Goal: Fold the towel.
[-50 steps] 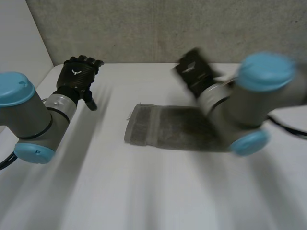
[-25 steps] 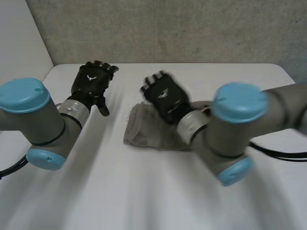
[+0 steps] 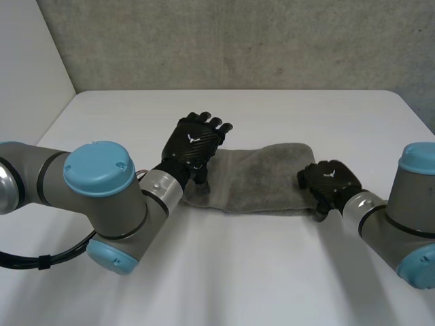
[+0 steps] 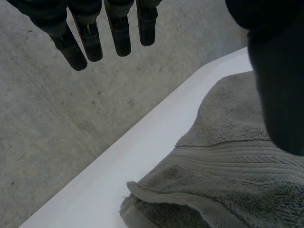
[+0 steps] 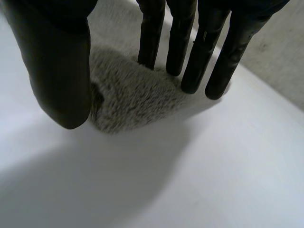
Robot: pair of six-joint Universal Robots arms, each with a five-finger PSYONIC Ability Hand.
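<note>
Loosely straight-fingered, left hand (image 3: 194, 142) and right hand (image 3: 331, 182) at towel (image 3: 262, 178) ends; white table (image 3: 238, 272), concrete wall (image 3: 238, 41).

Soft, even light falls from above on the white surface (image 3: 272, 112), which is bright all over with no hard glare. The grey concrete wall (image 3: 238, 41) at the far side is evenly lit but dimmer than the surface. The grey terry towel (image 3: 262, 180) throws a thin, soft-edged shadow along its near edge. In the left wrist view its pile catches the light, while the fold at its end is darker inside. The black left robot hand (image 3: 195, 145) has a faint sheen on its back; the black right robot hand (image 3: 331, 182) looks matt and dark. In both wrist views the fingers (image 4: 118, 33) are near-silhouettes against the pale background. The left arm's light-blue cap (image 3: 98, 166) carries a gentle, spread highlight.
</note>
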